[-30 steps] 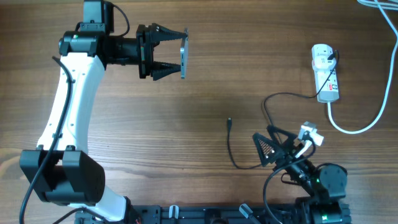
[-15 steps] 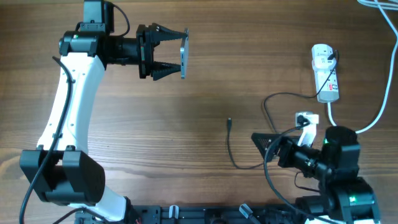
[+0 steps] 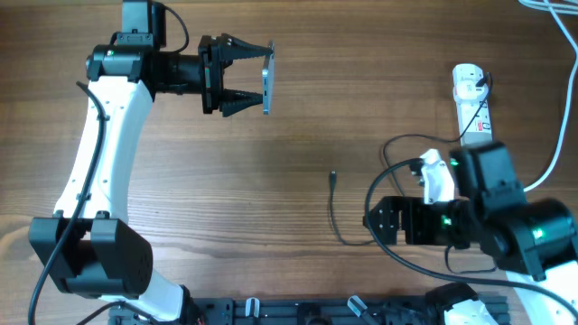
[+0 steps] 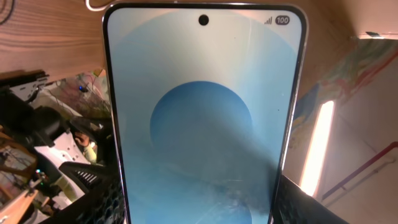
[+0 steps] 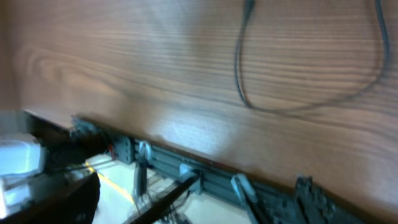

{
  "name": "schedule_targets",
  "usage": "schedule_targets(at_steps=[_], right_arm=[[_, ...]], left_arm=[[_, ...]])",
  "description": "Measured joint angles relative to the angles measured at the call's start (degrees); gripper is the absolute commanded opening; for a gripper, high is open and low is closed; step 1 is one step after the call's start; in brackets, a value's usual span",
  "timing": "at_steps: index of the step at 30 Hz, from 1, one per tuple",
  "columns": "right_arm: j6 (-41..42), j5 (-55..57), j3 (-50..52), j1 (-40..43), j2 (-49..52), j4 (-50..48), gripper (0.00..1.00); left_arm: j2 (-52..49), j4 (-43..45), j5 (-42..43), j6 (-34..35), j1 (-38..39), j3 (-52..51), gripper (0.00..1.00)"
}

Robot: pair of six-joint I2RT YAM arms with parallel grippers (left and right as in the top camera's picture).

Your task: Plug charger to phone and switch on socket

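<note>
My left gripper [image 3: 260, 79] is shut on the phone [image 3: 267, 79] and holds it edge-up above the table at the upper left. In the left wrist view its cyan-blue screen [image 4: 202, 112] fills the frame between my fingers. The charger, a thin black cable [image 3: 333, 212], lies on the table with its tip [image 3: 333, 177] free and loops back to the socket [image 3: 470, 90], a white power strip at the right. My right gripper [image 3: 373, 219] is open and empty, just right of the cable's bend. The right wrist view is blurred and shows the cable [image 5: 239, 68].
The socket's thick white cord [image 3: 542, 171] curves off the right edge. The right arm body [image 3: 506, 212] covers the socket's near end. The table's front edge and a metal rail [image 5: 205, 174] show in the right wrist view.
The right arm has risen from the front edge and swung toward the socket, with its wrist turned; it now covers the socket's lower end. The left arm and the phone have not moved.
</note>
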State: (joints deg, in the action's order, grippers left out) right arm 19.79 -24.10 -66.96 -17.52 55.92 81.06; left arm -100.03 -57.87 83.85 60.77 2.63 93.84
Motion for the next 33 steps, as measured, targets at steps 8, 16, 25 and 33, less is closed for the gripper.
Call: schedule_targets(at_steps=[8,16,25,33], right_arm=[[10.80,8.94,-12.63,-19.54,10.97,-6.58,0.96],[19.85,29.22,-44.09,-38.45,30.08,11.08,0.92],[18.51,34.77,-54.34,-39.34,35.32,-8.52,0.84],[20.13,49.24,-54.49,-38.12,45.03,-9.18,0.68]], left_arm=[[0.00,-0.04,-0.42,0.00,0.02,-0.04,0.48],[0.00,-0.20,-3.52,0.02,0.31,-0.04,0.48],[0.00,-0.22,-5.20,0.02,0.31,-0.04,0.48],[0.00,-0.20,-6.16,0.00,0.81,-0.04,0.49]])
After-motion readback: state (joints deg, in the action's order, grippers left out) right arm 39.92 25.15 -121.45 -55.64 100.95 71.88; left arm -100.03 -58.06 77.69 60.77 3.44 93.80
